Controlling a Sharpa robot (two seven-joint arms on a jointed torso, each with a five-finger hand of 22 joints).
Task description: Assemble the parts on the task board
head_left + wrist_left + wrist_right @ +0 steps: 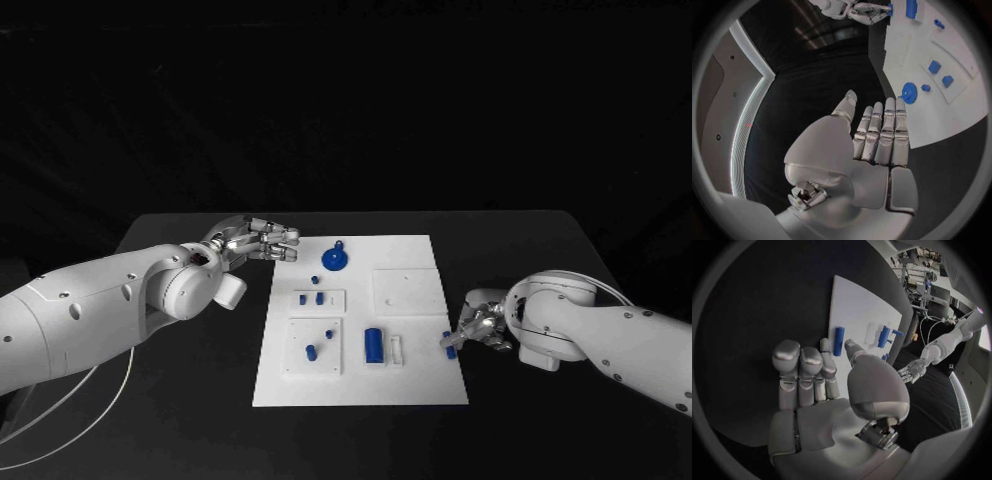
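The white task board (411,382) lies mid-table. On it are a blue gear (335,262), two small blue blocks (310,298), a blue cylinder (374,345) and two short pegs (310,351). My right hand (479,330) sits at the board's right edge and reaches to pinch a slim blue part (450,349) between thumb and a finger; the right wrist view shows that part (839,341) at the fingertips (825,346). My left hand (260,240) hovers off the board's far left corner, fingers straight and holding nothing (876,137), with the gear (909,92) just beyond them.
Raised white plates (408,291) stand on the board, one bare at the right. Black table (548,250) surrounds the board. A white cable (108,395) hangs under my left arm.
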